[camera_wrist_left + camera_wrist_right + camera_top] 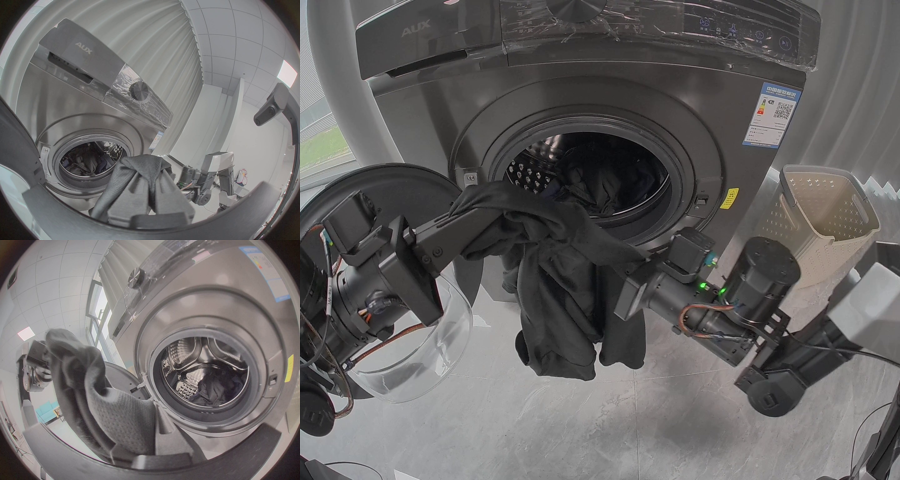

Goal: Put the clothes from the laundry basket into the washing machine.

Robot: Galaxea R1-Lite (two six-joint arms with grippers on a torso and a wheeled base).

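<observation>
Crosswise, black garment (562,281) from left pincer (470,219) to right pincer (632,264), tails down.

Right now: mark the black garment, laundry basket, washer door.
black garment (562,294), head view, hanging middle fold.
laundry basket (831,250), head view, outer side wall.
washer door (419,356), head view, clear glass bowl.

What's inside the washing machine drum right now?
Dark clothes lie piled low in the drum, its perforated steel wall bare above them. Whatever sits beneath the pile is covered.
</observation>
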